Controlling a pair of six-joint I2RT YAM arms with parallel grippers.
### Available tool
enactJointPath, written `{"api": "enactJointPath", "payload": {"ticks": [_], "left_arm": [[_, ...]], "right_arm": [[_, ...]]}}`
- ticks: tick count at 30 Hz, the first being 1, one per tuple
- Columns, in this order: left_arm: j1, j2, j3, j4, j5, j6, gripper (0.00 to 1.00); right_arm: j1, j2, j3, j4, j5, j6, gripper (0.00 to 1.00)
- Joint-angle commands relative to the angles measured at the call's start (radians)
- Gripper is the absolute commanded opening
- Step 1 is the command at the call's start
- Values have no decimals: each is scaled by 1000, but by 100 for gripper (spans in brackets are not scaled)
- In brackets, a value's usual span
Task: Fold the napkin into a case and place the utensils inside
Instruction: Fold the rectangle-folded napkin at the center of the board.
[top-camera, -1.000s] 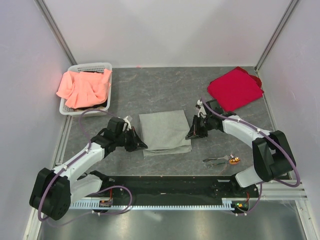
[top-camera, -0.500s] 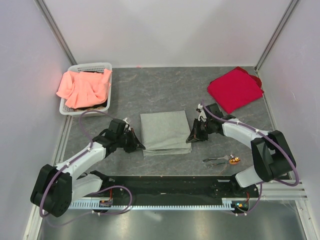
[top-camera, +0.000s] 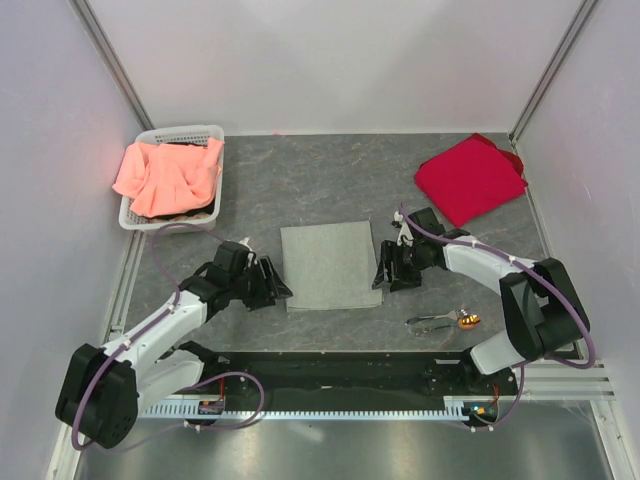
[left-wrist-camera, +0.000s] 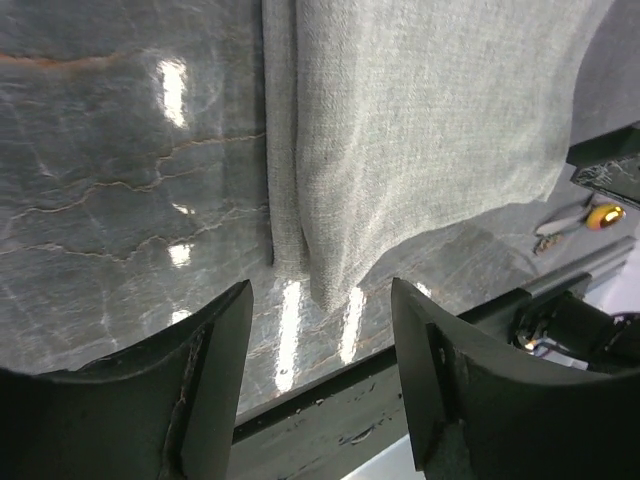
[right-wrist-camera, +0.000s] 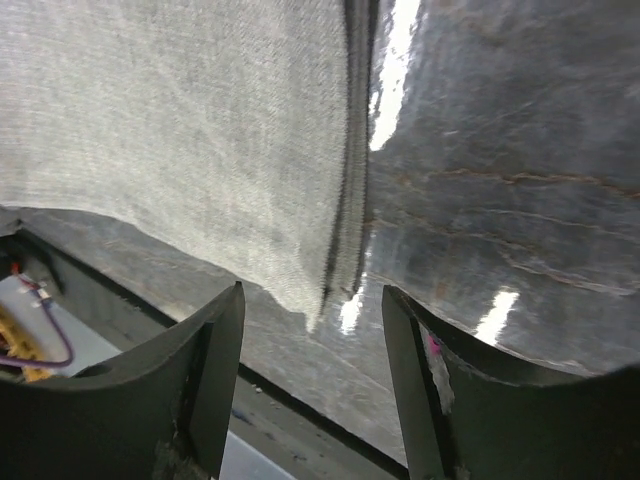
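Left gripper (top-camera: 270, 285) is down low at the napkin's left edge, jaws wide apart and gripping nothing. Its wrist camera shows both dark fingers (left-wrist-camera: 200, 400) spread, with bare table between them. The napkin (top-camera: 328, 262) lies flat in the middle of the grey table (top-camera: 320, 180), a grey-green rectangle, and its near left corner sits just ahead of those open jaws. You can see layered edges running along that side.

Over on the other side it's the mirror picture. The right gripper (top-camera: 393, 272) sits just beside the napkin's right edge, also let go, with its fingers (right-wrist-camera: 200, 390) parted. The cloth's near right corner sits in front of the gap, not pinched.

The utensils (top-camera: 445, 320) lie on the table near the right arm, silvery, with a small orange-brown end, apart from the napkin. A red cloth (top-camera: 470, 178) rests at the far right. At the far left, a white basket (top-camera: 212, 131) holds a salmon-orange cloth (top-camera: 165, 172).
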Motion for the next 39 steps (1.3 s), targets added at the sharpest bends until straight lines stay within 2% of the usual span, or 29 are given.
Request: {"api": "enactJointPath", "payload": {"ticks": [1, 8, 15, 21, 24, 28, 31, 35, 38, 39], "left_arm": [[-2, 48, 107, -24, -93, 7, 64], [32, 292, 300, 52, -176, 67, 63], [65, 501, 413, 109, -185, 89, 55], [70, 570, 440, 118, -193, 96, 50], [72, 590, 440, 118, -198, 96, 45], [72, 587, 420, 121, -230, 104, 40], [72, 578, 406, 126, -241, 113, 40], [65, 508, 395, 109, -248, 132, 51], [55, 399, 380, 72, -222, 136, 50], [52, 350, 372, 68, -201, 132, 49]], "right_arm": [[-1, 10, 105, -27, 115, -79, 65], [-2, 212, 367, 29, 192, -104, 64], [-5, 387, 573, 16, 219, -139, 57], [-5, 505, 683, 13, 223, -148, 48], [-5, 542, 714, 12, 238, -145, 36], [-7, 563, 736, 21, 301, -151, 33], [-7, 588, 752, 32, 337, -170, 35], [-9, 590, 762, 18, 359, -173, 43], [-5, 541, 763, -43, 385, -162, 54], [1, 518, 754, -54, 390, -156, 61]]}}
